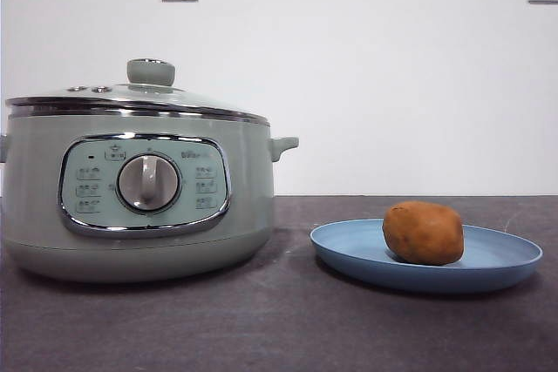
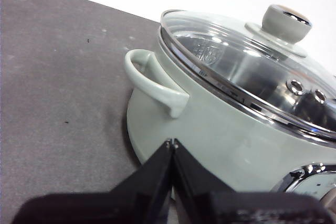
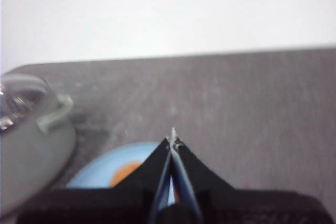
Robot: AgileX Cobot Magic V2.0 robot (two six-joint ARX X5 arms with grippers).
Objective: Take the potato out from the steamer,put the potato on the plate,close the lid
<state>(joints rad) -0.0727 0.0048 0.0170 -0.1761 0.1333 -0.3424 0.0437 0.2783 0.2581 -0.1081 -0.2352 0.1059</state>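
The potato (image 1: 423,232) lies on the plate (image 1: 349,250), beside the steamer (image 1: 131,215) with the lid (image 1: 139,93) on — bare surface (image 1: 279,328) in front. Left tool (image 2: 172,144) and right tool (image 3: 172,139) — both clenched, holding nothing.

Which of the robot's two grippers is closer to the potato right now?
The right. The right gripper is shut above the plate, with the potato peeking out beside its jaws. The left gripper is shut by the steamer, whose lid is on.

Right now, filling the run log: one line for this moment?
potato on plate | lid on steamer | both jaws shut, empty
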